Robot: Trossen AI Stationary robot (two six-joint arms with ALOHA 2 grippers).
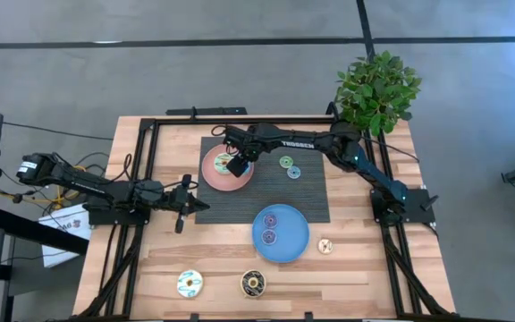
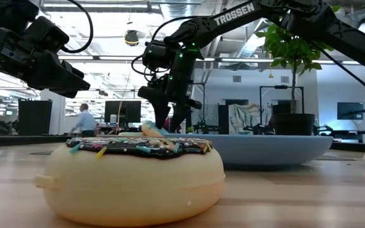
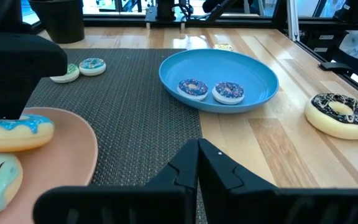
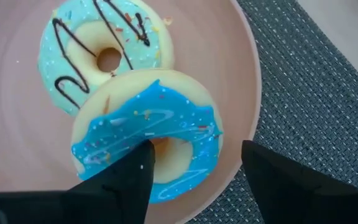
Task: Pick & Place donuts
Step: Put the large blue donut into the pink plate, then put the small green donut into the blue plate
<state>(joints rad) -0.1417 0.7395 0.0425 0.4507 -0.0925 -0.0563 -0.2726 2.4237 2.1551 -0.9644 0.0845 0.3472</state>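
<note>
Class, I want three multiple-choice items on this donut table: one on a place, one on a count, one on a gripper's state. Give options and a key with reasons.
1. Where does the blue-iced donut lie?
A. On the pink plate
B. On the blue plate
C. On the bare wood

2. How many donuts lie on the blue plate?
A. None
B. Two
C. Four

3. How stands the right gripper?
A. Shut on a donut
B. Open above the blue-iced donut
C. Parked off the table

Key: A, the right wrist view shows it on pink, leaning on the pale-blue donut; B, the left wrist view shows two purple-iced donuts; B, its fingers stand apart.
</note>
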